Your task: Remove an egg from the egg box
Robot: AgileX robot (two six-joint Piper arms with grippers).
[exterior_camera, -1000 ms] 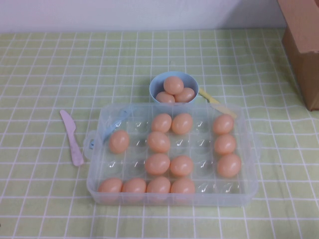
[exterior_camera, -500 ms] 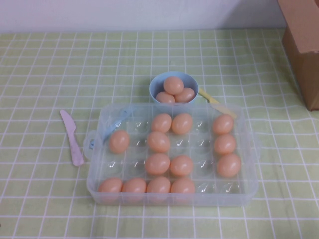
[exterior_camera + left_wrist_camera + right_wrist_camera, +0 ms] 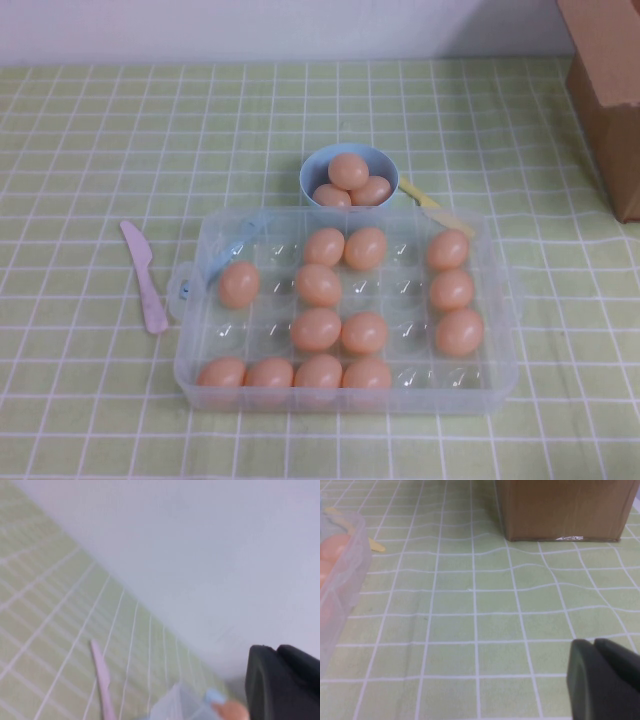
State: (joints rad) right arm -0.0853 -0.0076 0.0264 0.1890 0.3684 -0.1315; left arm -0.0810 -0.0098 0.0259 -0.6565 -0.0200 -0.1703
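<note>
The egg box point(image 3: 345, 310) sits open at the worktop's point(image 3: 90, 400) near centre, each egg point(image 3: 318, 285) cupped upright for lifting. The left tool point(image 3: 282, 682), pressed together, waits off left; the right tool point(image 3: 605, 680), also shut, off right.

Only the wrist views show any of the robot. The left gripper point(image 3: 282, 682) appears as a matte black, rounded block with a thin seam dividing it in two. The right gripper point(image 3: 605, 677) looks alike: smooth black plastic, rounded corners, one narrow seam.
</note>
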